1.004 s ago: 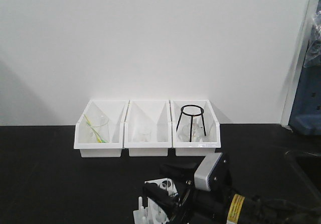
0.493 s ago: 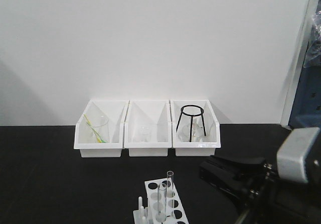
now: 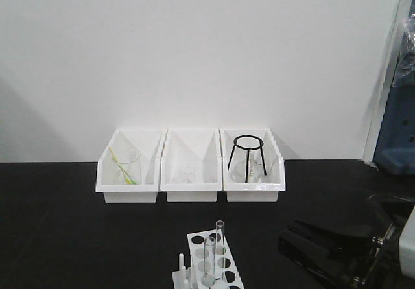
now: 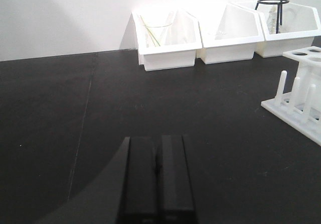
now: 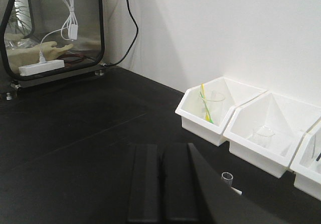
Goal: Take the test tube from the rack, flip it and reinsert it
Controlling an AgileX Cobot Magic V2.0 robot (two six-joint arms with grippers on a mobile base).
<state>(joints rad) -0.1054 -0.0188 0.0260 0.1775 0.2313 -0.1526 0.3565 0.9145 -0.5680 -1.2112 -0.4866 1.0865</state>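
1. Find the rack at the near edge of the black bench, about midway along that edge in the front view. Its white top plate carries rows of round holes, and short upright pegs stand at its left end.
2. Check the two glass tubes in the rack. The test tube stands upright in a hole toward the far end of the plate, open rim up. A second tube stands upright just in front of it, nearer the camera.
3. Read the right gripper in the front view: it is raised above the bench's near right corner, well apart from the rack and touching neither tube. In the right wrist view its two black fingers lie pressed side by side with no gap and nothing between them. The rim of one tube shows just past the gripper body in that view.
4. Read the left gripper in the left wrist view: its fingers are also closed flat together, holding nothing, over bare bench well to the left of the rack.
5. Note the three white bins in a row along the far edge against the wall. The left bin holds a beaker with a yellow-green rod, the middle bin a small glass vessel, and the right bin a black wire stand.
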